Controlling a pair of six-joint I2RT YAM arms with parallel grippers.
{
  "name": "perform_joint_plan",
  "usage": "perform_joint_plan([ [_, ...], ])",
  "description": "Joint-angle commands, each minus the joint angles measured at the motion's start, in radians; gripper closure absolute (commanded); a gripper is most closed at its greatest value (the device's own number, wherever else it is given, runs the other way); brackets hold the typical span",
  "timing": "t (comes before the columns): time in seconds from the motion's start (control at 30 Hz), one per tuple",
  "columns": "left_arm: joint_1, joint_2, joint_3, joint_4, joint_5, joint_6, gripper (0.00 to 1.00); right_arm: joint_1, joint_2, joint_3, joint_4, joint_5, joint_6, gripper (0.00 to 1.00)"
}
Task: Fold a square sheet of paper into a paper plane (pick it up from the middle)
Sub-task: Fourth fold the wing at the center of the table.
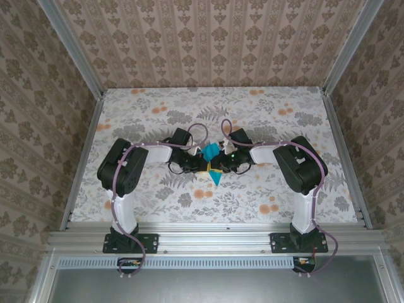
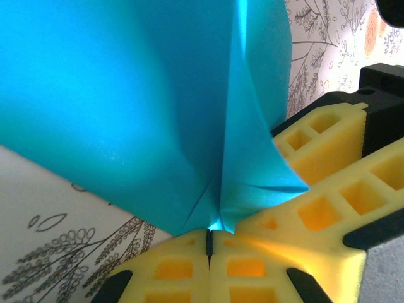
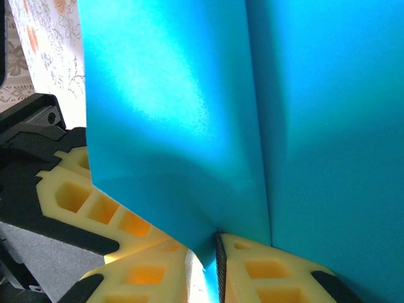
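The square sheet of paper is on the desk, between the two end effectors, which meet over the middle of the desk, about halfway between its left and right edges. It is no longer a flat square. In the left wrist view a sharp crease runs up from the pinch point, with small wrinkles fanning out beside it. In the right wrist view two panels meet along a straight vertical fold.

The left end effector has its yellow fingers pressed together, clamped on the sheet's middle. The right end effector has its fingers on either side of the paper with a slim dark line between them. I cannot tell whether the pads press on the sheet or merely flank it. From the left wrist, the right arm's fingers sit just beside the sheet on the right, touching or nearly touching its folded corner.

I judge this to be an early-to-middle fold: a crease is being set or the grip is changing hands, and no dart shape shows yet.

The next move probably needs the right end effector to stay still while the left clamp opens and takes a fresh grip. The paper is thin, so a careless pull could skew the crease or tear the sheet out of the grip.
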Motion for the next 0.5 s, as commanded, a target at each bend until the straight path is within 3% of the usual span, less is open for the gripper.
perform_joint_plan([
  [0.0,0.007,-0.043,-0.006,0.018,-0.033,-0.025,0.98,0.011,0.059,-0.036,-0.099,0.11,-0.039,0.77],
  [0.23,0.022,-0.099,0.005,0.019,-0.041,-0.051,0.88,0.011,0.055,-0.047,-0.077,0.103,-0.033,0.74],
  [0.47,0.03,-0.118,0.043,-0.054,-0.125,-0.047,0.75,0.011,0.051,-0.054,-0.056,0.09,-0.025,0.72],
])
